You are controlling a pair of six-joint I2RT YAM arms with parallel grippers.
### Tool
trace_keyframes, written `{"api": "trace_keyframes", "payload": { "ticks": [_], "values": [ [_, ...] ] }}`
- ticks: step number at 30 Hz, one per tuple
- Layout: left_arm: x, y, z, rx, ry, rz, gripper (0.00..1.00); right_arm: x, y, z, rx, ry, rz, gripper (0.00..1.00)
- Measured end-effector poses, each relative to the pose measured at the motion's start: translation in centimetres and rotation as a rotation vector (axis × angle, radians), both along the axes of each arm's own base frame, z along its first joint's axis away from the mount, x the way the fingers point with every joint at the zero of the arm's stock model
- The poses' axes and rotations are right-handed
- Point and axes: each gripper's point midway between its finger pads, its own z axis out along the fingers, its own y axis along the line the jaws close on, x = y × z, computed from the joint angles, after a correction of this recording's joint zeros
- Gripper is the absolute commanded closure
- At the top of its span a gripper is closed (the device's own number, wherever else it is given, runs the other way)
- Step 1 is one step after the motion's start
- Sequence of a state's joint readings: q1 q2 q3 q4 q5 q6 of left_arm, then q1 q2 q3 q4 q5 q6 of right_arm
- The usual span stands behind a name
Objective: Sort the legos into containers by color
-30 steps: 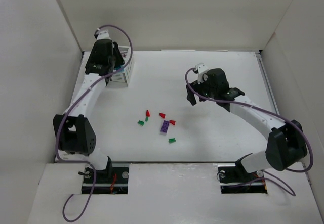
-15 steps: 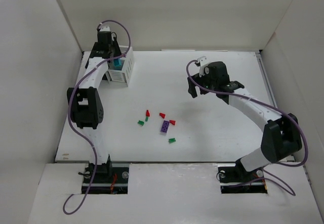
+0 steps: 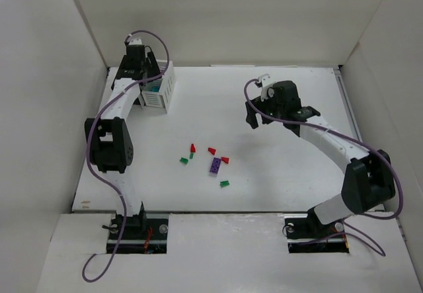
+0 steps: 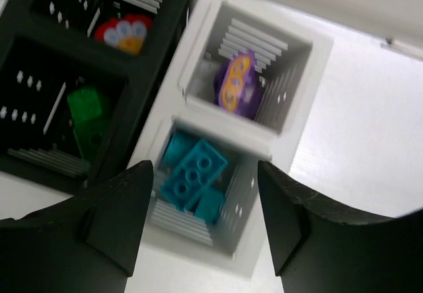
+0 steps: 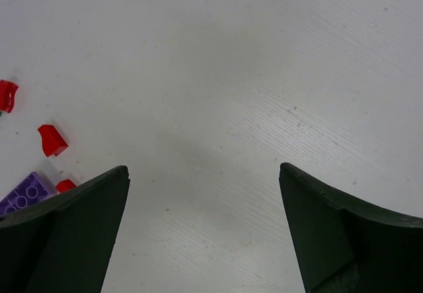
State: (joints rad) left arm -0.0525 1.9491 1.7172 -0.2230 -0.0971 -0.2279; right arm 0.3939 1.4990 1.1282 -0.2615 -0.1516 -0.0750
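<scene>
Far left corner of the worktop (image 3: pixel 277 194): my left pincer (image 4: pixel 203 197) hangs over the containers, jaws parted, nothing between them. Directly beneath it, teal legos (image 4: pixel 193 172) lie in the near cell of the white container (image 4: pixel 193 55); a purple piece (image 4: pixel 234 84) sits in its far cell. The black container (image 4: pixel 142 75) stands against its side, with green legos (image 4: pixel 84 108) in one cell and a red piece (image 4: pixel 122 32) in another. My right pincer (image 5: pixel 203 174) is spread wide and empty above bare worktop. Loose near the middle: three red wedges (image 3: pixel 211 151), three green bits (image 3: pixel 224 183), one purple brick (image 3: pixel 215 166).
</scene>
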Motion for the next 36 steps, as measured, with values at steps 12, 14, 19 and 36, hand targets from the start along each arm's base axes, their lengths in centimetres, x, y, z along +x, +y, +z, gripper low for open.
{"api": "trace_keyframes", "payload": {
  "ticks": [12,14,19,36],
  "values": [
    [-16.6,-11.3,0.2,-0.152,0.028,-0.253,0.21,-3.1,-0.7,-1.1,0.026,0.017,0.019,0.00],
    [-18.9,-12.1,-2.5,-0.170,0.093,-0.255,0.22,-3.7,-0.7,-1.5,0.032,0.027,0.026,0.00],
    [-25.6,-13.1,-9.8,-0.186,0.317,-0.223,0.30,-4.6,-0.6,-1.7,0.050,0.033,0.042,0.00],
    [-31.7,-14.8,-16.7,-0.139,0.495,-0.123,0.53,-5.7,-0.3,-2.9,0.070,0.074,0.057,0.00]
  ]
}}
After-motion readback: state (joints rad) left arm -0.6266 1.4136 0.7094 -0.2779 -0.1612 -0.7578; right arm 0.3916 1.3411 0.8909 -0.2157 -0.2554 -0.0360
